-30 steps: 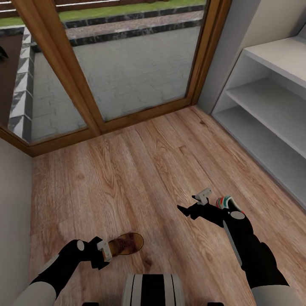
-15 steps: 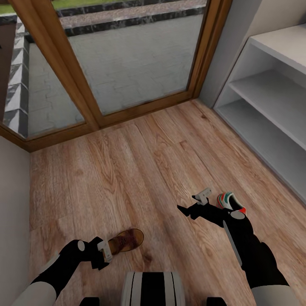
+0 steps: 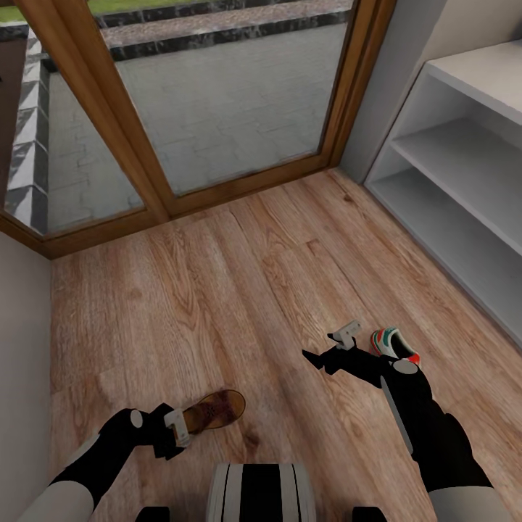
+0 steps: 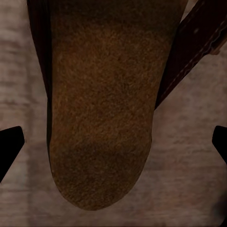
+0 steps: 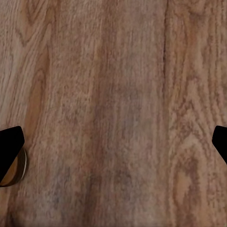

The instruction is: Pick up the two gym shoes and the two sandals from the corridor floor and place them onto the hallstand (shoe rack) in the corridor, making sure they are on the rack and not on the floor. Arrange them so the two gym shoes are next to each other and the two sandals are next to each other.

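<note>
One dark brown sandal (image 3: pixel 215 409) lies on the corridor floor (image 3: pixel 217 304) at the lower left. My left gripper (image 3: pixel 176 429) hovers at its near end. In the left wrist view the sandal's footbed (image 4: pixel 101 104) lies between the wide-apart fingertips (image 4: pixel 10 146), so the left gripper (image 4: pixel 113 146) is open. One white gym shoe (image 3: pixel 394 344) with green stripes and a red heel rests just right of my right gripper (image 3: pixel 332 346). The right gripper (image 5: pixel 113 146) is open over bare planks. The pale grey hallstand (image 3: pixel 464 167) stands along the right wall, its visible shelves bare.
A wood-framed glass door (image 3: pixel 217 94) closes the far end of the corridor. A pale wall (image 3: pixel 22 348) runs along the left. A tan-rimmed sliver (image 5: pixel 19 168) shows by one right fingertip. Open floor lies between the arms and the door.
The whole picture shifted slightly a second ago, so the camera moved. Since half a second ago nothing has visibly changed; both arms hold their places.
</note>
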Tool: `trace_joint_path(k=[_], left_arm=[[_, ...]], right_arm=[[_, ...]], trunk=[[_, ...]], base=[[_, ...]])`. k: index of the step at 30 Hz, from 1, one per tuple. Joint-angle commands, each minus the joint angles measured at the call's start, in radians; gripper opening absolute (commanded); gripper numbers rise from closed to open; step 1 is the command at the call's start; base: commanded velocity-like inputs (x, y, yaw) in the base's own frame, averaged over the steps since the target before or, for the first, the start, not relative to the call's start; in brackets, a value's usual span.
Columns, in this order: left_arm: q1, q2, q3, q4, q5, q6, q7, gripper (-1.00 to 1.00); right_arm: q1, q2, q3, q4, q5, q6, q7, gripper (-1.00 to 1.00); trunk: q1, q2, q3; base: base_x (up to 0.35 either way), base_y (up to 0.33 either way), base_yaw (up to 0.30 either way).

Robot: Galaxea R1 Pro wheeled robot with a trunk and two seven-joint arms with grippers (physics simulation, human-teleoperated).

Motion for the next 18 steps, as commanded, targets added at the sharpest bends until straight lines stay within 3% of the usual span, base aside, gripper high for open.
trace_joint_path(k=[1,10,18], left_arm=[[0.0,0.001,-0.004,-0.004,0.0,0.008,-0.003,1.0],[0.001,-0.004,-0.003,-0.016,0.0,0.009,-0.001,1.0],[0.001,-0.004,-0.003,-0.016,0.0,0.01,-0.001,1.0]], right_arm=[[0.0,0.0,0.0,-0.002,0.007,0.003,0.005,1.0],[0.0,0.0,0.0,-0.002,0.007,0.003,0.005,1.0],[0.0,0.0,0.0,-0.002,0.007,0.003,0.005,1.0]], trunk=[[0.0,0.0,-0.001],[0.003,-0.002,-0.028],[0.003,-0.002,-0.028]], base=[[0.0,0.0,0.0],[0.0,0.0,0.0],[0.0,0.0,0.0]])
